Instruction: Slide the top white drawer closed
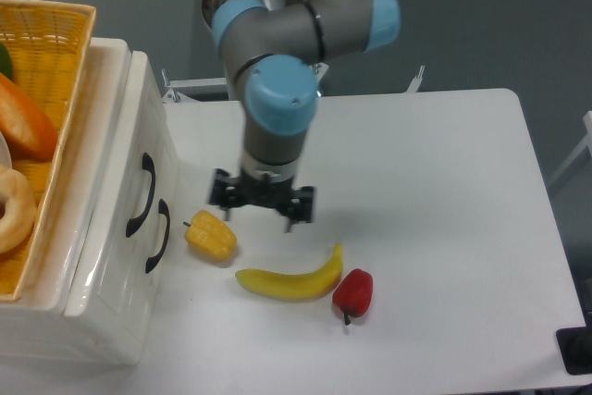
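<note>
gripper (260, 213) hangs open and empty above the table (435, 182); the top white drawer (139, 182) sits well to its side, looking flush with the cabinet, so the push seems finished.

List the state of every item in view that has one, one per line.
top white drawer: closed or nearly so
lower drawer front: closed
end effector: open, empty, apart from the drawer
yellow wicker basket: filled, on the cabinet
</note>
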Controlling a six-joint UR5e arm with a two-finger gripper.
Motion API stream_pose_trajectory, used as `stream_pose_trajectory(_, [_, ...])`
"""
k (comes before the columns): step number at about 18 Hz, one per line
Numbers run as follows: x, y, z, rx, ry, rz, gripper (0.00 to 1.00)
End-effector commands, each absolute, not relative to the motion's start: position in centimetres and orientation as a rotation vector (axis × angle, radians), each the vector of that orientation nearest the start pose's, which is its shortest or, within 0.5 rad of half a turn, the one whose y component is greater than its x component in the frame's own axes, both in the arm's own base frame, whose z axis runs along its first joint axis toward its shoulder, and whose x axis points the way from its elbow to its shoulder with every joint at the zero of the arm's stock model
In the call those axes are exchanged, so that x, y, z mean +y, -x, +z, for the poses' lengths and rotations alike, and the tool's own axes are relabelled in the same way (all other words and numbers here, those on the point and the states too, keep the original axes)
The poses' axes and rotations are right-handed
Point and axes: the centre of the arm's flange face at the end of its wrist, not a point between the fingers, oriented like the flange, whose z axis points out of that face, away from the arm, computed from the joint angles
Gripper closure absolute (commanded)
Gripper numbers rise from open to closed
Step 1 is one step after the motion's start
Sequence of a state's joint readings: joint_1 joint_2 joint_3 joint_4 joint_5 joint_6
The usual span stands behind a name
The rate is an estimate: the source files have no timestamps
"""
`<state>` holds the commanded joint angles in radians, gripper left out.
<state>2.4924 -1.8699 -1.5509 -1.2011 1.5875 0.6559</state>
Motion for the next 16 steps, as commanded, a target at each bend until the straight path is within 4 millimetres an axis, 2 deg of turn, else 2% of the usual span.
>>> stream_pose_trajectory(5, [41.7,46.6,37.3,-0.219,3.162,0.241,0.00])
stream_pose_trajectory(9, [35.9,51.6,38.8,-0.229,3.192,0.301,0.00])
stream_pose_trajectory(12, [31.5,54.4,38.9,-0.122,3.217,0.284,0.00])
stream_pose_trajectory(16, [27.1,56.8,38.9,-0.043,3.194,0.247,0.00])
